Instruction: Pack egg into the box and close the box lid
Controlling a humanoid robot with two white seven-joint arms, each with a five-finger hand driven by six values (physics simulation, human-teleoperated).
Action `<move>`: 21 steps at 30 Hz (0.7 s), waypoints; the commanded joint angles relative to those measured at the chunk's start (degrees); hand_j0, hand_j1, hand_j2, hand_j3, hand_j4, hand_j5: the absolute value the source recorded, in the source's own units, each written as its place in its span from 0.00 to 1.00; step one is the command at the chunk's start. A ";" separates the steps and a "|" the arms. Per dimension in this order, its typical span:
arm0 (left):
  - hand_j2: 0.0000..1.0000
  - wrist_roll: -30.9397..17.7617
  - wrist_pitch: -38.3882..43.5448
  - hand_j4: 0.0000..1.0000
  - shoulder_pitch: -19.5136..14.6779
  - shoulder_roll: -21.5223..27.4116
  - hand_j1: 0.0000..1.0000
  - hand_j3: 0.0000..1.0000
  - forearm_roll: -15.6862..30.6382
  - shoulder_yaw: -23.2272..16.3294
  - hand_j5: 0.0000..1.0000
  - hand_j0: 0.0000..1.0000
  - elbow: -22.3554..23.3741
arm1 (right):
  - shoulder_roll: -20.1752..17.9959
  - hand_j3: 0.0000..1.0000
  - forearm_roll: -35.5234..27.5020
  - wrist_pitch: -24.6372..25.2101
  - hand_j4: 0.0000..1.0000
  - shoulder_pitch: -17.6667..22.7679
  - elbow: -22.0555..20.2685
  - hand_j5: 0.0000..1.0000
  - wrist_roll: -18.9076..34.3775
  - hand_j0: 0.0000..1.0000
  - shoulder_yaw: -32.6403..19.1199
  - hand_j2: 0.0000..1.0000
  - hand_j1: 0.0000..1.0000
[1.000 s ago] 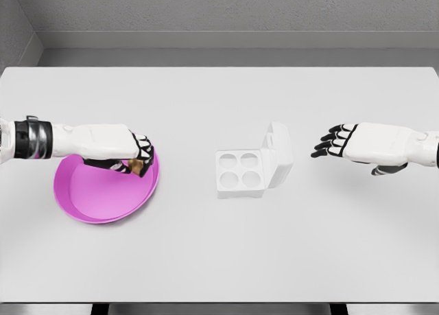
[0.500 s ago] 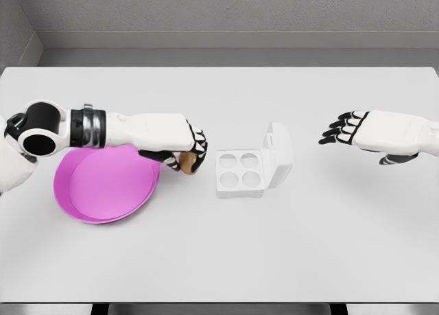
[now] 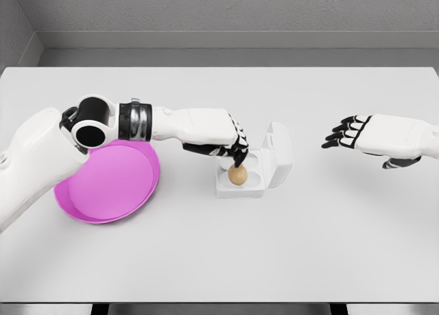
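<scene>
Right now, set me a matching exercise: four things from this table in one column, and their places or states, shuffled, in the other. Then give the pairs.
Things:
1. egg
2. box lid
3. pink bowl
4. right hand

States:
A. standing open at the box's right side
B. nothing in it, on the table's left
C. fingers spread, holding nothing
D. at the box, under the left hand's fingertips

Pairs: 1-D, 2-A, 3-B, 4-C

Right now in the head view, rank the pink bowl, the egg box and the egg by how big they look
1. pink bowl, clearly the largest.
2. egg box with its open lid.
3. egg, the smallest, over the divide between the two front cups, under the left hand.
</scene>
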 commanded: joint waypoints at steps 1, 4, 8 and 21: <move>0.49 0.08 0.15 0.49 0.00 0.01 0.49 0.49 0.62 0.06 0.49 0.49 0.85 | -0.08 1.00 -0.20 0.15 1.00 0.00 0.05 1.00 -0.02 1.00 0.08 1.00 1.00; 0.81 0.43 0.15 0.81 -0.35 0.45 0.81 0.81 1.06 0.15 0.81 0.81 0.85 | 0.01 1.00 -0.20 0.15 1.00 0.00 0.05 1.00 -0.02 1.00 0.69 1.00 1.00; 0.94 0.51 0.15 0.94 -0.53 0.71 0.94 0.94 1.50 0.24 0.94 0.94 0.85 | 0.18 1.00 -0.11 0.15 1.00 -0.17 -0.13 1.00 -0.02 1.00 2.71 1.00 1.00; 0.96 0.51 0.15 0.96 -0.62 0.89 0.96 0.96 1.58 0.41 0.96 0.96 0.94 | 1.06 1.00 -0.11 0.15 1.00 -0.62 -1.01 1.00 -0.02 1.00 4.03 1.00 1.00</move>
